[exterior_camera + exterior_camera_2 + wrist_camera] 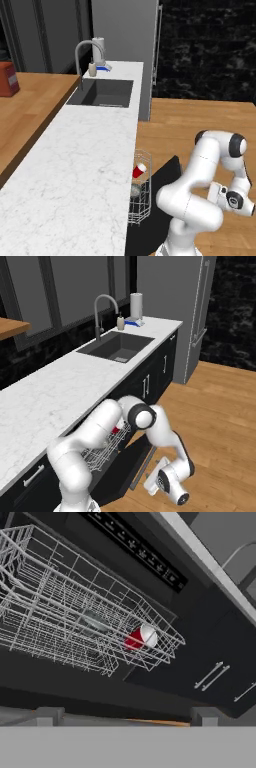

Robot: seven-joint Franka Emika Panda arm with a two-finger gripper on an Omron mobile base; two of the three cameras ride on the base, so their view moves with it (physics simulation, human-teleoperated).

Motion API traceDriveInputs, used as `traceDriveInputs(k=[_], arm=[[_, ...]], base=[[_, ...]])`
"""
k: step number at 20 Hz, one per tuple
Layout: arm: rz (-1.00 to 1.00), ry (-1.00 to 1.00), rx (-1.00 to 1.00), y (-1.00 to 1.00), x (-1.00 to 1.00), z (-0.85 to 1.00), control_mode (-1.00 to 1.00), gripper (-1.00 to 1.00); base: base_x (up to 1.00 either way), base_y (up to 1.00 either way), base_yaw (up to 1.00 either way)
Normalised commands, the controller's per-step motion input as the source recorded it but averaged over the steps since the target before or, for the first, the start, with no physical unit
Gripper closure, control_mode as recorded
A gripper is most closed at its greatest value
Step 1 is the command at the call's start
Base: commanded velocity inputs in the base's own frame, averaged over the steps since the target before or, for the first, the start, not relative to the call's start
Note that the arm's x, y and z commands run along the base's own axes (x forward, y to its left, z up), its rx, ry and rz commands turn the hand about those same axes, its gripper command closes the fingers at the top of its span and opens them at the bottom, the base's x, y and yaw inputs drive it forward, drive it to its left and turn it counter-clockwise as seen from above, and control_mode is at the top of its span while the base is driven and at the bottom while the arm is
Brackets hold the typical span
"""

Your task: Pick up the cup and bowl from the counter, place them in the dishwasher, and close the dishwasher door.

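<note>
Cup point(140, 637): red with a white inside, lying on its side in the wire rack point(60, 612) near one end; also seen through the wires in the left base view point(139, 170) and as a red patch behind the arm in the right base view point(115, 430).
Bowl point(93, 622): grey, resting in the same rack beside the cup, partly masked by the wires; in the left base view point(135, 189) it sits just below the cup.
Rack position: drawn out of the dishwasher point(140, 549), standing over the lowered door.
Dishwasher door point(160, 185): black panel, dropped open and projecting over the wooden floor point(200, 120); its broad face seen in the right base view point(137, 461).
Tabletop point(75, 165): white marble, running back to a dark sink point(102, 92) with a curved tap point(87, 50).
Hand point(120, 716): fingers point(47, 716) set wide apart, nothing between them; held low beyond the outer edge of the door, looking back at the rack. In the right base view point(167, 483) it sits close to the floor, just past the door.
Contact: hand is apart from cup, bowl and rack; whether it touches the door edge cannot be told.
Adjacent fronts: dark cabinet fronts with silver handles point(212, 676) beside the dishwasher.
</note>
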Motion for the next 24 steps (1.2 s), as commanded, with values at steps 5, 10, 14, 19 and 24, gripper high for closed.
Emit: traceDriveInputs(k=[5, 10, 14, 19, 24], arm=[[0.04, -0.04, 0.01, -0.11, 0.7, -0.8, -1.0, -1.0], [0.0, 0.0, 0.0, -0.06, 0.77, -0.95, -1.0, -1.0], [0.0, 0.0, 0.0, -0.26, 0.42, -0.93, -1.0, -1.0], [0.11, -0.14, 0.09, 0.43, 0.51, -0.41, -1.0, -1.0], [0.22, -0.17, 0.23, 0.93, 0.4, 0.08, -1.0, -1.0]], base=[[0.0, 0.0, 0.0], [0.0, 0.0, 0.0], [0.0, 0.0, 0.0], [0.0, 0.0, 0.0], [0.0, 0.0, 0.0]])
